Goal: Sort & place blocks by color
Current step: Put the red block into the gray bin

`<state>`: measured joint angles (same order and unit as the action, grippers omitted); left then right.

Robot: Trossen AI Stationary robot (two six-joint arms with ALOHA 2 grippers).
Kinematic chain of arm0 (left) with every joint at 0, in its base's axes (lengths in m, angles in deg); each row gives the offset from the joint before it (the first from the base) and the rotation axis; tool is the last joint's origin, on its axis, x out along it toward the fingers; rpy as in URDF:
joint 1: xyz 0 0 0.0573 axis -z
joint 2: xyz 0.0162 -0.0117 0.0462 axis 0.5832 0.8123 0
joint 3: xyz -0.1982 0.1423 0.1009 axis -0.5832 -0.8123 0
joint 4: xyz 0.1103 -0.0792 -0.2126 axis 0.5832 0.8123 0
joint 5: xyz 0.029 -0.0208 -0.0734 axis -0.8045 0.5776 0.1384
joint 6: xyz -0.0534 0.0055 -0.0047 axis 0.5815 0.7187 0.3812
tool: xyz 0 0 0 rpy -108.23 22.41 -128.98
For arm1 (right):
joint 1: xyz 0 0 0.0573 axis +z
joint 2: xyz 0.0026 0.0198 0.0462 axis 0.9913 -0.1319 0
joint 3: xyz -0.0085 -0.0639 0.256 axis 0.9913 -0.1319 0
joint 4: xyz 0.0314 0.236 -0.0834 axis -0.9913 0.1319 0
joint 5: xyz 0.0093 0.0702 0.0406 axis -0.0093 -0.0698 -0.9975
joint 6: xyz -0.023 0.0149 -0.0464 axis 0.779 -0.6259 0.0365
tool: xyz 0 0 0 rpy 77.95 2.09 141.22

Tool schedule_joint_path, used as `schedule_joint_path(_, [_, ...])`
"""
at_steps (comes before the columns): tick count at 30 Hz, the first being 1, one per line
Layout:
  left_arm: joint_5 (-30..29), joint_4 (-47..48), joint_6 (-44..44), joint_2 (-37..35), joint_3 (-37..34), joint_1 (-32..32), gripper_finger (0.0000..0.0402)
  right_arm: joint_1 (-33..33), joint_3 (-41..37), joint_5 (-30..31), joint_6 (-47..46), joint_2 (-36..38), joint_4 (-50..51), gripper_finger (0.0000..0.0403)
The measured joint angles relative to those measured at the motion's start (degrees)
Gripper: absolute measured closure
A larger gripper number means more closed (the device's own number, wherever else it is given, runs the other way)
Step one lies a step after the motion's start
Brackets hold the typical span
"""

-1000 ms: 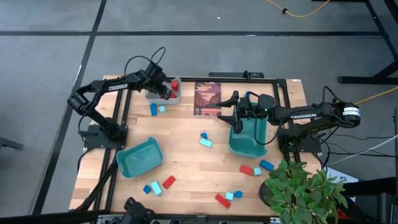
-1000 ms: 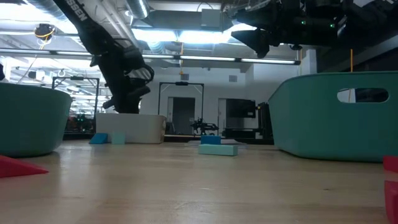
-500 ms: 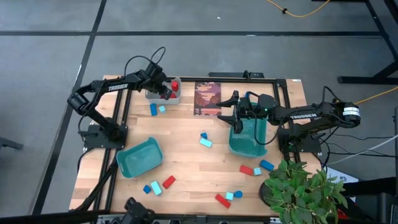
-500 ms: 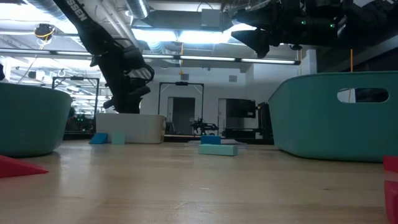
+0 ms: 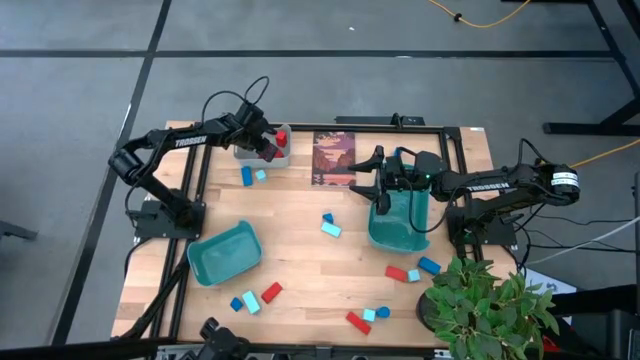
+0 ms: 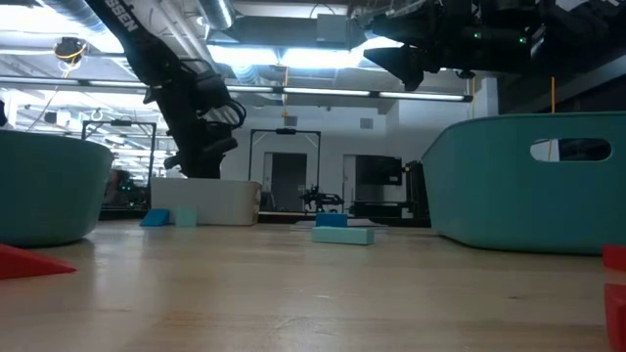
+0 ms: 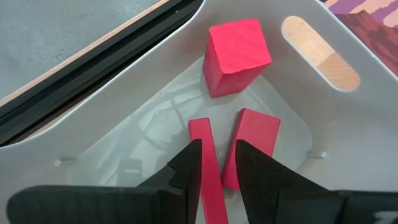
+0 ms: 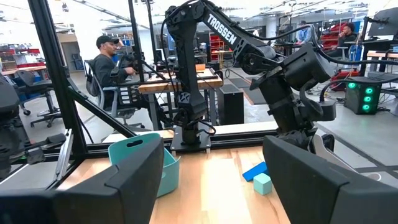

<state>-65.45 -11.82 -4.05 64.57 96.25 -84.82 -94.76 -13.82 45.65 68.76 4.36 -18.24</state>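
My left gripper [image 5: 268,150] reaches slanting down into the grey bin [image 5: 248,155] at the table's far left. The bin holds a red cube [image 7: 236,53], a red block [image 7: 258,134] and a thin red bar [image 7: 208,162]. The bar stands between the slightly parted fingers. My right gripper [image 5: 378,182] hovers open and level above the right teal bin [image 5: 400,228], with nothing between its fingers [image 8: 130,180]. Loose red, blue and cyan blocks lie on the table near the grey bin [image 5: 247,176], at the middle [image 5: 330,225] and along the near side [image 5: 365,318]. My left gripper stands with one finger [image 7: 189,165] close against the side of the thin red bar [image 7: 200,134], and a gap shows on the bar's other side. Whether that finger touches the bar I cannot tell. The bar's lower end rests on the bin's floor.
A second teal bin [image 5: 225,255] sits at the near left. A dark picture card [image 5: 333,158] lies at the far middle. A potted plant [image 5: 490,310] overhangs the near right corner. A blue and a cyan block lie between the two teal bins.
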Motion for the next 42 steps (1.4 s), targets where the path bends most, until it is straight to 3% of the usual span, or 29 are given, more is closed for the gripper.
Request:
schedule_joint_path(7, [-1.09, 0.01, 0.12, 0.0, 0.0, 0.0, 0.03, 0.02, 0.0, 0.0, -0.02, 0.0, 0.0, 0.0126])
schedule_joint_path(23, [-2.88, 0.0, 0.28, 0.0, 0.0, -0.07, 0.0181, 0.02, 0.0, 0.0, -0.04, 0.0, 0.0, 0.0126])
schedule_joint_path(33, [-1.39, -1.5, 0.46, -0.49, 0.0, -0.08, 0.0177, 0.02, 0.0, 0.0, -0.89, 0.0, -0.01, 0.0126])
schedule_joint_path(42, [5.26, -6.26, 1.81, -9.52, 0.0, 1.65, 0.0178, 0.04, 0.0, -0.02, -1.51, 0.0, 0.0, 0.0126])
